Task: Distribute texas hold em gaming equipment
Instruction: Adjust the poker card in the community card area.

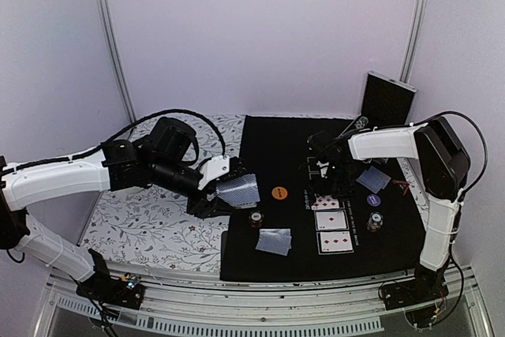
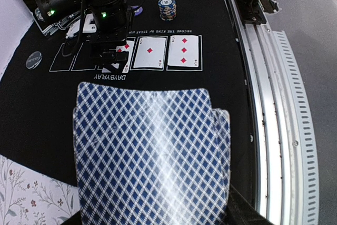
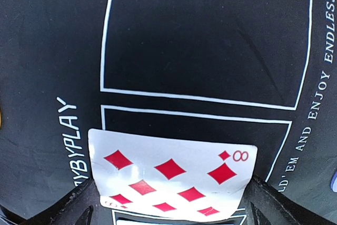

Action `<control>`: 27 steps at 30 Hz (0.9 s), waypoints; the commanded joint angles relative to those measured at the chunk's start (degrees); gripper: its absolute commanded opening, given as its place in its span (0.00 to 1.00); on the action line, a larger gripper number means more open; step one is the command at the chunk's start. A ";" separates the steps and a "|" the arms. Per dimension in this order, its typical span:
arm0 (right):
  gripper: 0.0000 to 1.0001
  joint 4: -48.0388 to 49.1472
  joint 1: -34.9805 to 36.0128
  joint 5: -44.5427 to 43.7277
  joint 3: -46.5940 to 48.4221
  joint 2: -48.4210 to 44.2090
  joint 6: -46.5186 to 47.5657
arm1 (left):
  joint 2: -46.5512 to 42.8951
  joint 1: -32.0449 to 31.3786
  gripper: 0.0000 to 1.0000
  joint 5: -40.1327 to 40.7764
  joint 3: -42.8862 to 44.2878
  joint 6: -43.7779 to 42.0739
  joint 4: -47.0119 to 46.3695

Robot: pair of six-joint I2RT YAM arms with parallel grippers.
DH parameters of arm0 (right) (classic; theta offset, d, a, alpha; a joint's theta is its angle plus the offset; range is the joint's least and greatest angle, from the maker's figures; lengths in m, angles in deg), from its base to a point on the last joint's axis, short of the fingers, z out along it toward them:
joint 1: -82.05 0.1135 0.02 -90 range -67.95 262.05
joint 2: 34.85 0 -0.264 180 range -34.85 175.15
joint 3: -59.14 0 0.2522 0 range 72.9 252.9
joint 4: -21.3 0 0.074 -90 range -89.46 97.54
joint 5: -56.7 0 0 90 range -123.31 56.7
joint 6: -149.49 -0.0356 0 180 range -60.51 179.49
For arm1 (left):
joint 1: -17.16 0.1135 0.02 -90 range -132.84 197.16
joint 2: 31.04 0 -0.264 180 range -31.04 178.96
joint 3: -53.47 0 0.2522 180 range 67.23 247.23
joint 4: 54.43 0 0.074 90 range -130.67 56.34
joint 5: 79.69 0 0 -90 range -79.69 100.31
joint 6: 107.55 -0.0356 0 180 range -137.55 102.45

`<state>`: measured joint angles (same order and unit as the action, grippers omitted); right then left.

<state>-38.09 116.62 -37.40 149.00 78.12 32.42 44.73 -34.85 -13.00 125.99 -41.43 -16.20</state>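
My left claw (image 1: 221, 192) clamps a fan of blue-checked playing cards (image 2: 152, 156). My right claw (image 1: 333, 185) pinches a white eight-of-diamonds card (image 3: 171, 175) above the black mat (image 3: 200, 35).

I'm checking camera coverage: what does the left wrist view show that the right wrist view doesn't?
Only left wrist: blue-backed cards held up close, face-up diamond cards in a row, a chip stack. Only right wrist: the eight of diamonds face-on, with an empty outlined box beyond it. Both: the black mat with white boxes and DAYBYPLAY lettering.
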 commanded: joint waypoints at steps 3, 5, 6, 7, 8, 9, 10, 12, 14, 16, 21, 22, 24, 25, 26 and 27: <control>0.98 -0.90 -0.82 -3.44 1.01 1.94 -1.22 | -0.97 -0.64 0.58 -0.36 -0.67 -0.38 -0.74; 0.98 -1.16 -1.30 -4.39 1.03 1.67 -1.38 | -0.97 -0.63 0.58 -0.34 -0.67 -0.38 -0.73; 0.98 -1.34 -1.47 -4.88 1.11 1.57 -1.33 | -1.05 -0.64 0.58 -0.33 -0.67 -0.39 -0.74; 0.98 -1.55 -1.66 -5.33 1.20 1.56 -1.12 | -1.10 -0.68 0.58 -0.33 -0.67 -0.42 -0.74; 0.99 -1.76 -1.72 -5.77 1.35 1.63 -0.94 | -1.07 -0.64 0.58 -0.33 -0.67 -0.40 -0.69; 1.00 -2.09 -1.82 -6.13 1.54 1.76 -0.68 | -1.06 -0.64 0.58 -0.33 -0.67 -0.39 -0.71; 1.00 -2.29 -1.79 -6.32 1.64 1.85 -0.26 | -1.06 -0.64 0.58 -0.35 -0.71 -0.39 -0.73; 1.00 -2.24 -1.76 -6.05 1.69 1.90 0.27 | -1.09 -0.64 0.58 -0.34 -0.71 -0.46 -0.69; 0.99 -2.04 -1.78 -5.75 1.69 1.82 0.60 | -0.99 -0.64 0.58 -0.31 -0.75 -0.53 -0.74; 0.99 -1.87 -1.78 -5.49 1.75 1.77 1.06 | -0.89 -0.69 0.58 -0.28 -0.75 -0.48 -0.74; 0.99 -1.41 -1.74 -4.69 2.11 0.76 4.00 | -0.93 -0.66 0.58 -0.33 -0.75 -0.47 -0.74; 0.99 -1.12 -1.78 -4.08 2.27 0.12 4.65 | -0.89 -0.67 0.58 -0.40 -0.75 -0.47 -0.74; 0.99 -0.69 -1.78 -3.07 2.65 -2.05 7.06 | -0.81 -0.64 0.58 -0.38 -0.75 -0.54 -0.74; 0.99 -0.48 -1.76 -2.63 3.04 -3.37 7.98 | -0.80 -0.66 0.58 -0.34 -0.75 -0.55 -0.74; 0.99 -0.46 -1.78 -2.28 3.66 -4.96 9.33 | -0.80 -0.64 0.58 -0.34 -0.75 -0.61 -0.69; 0.99 -0.55 -1.85 -1.49 4.43 -6.48 10.37 | -0.80 -0.64 0.58 -0.27 -0.77 -0.64 -0.73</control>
<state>-38.92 115.02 -40.73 150.24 77.88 37.58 44.73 -34.85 -12.97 125.86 -41.51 -16.20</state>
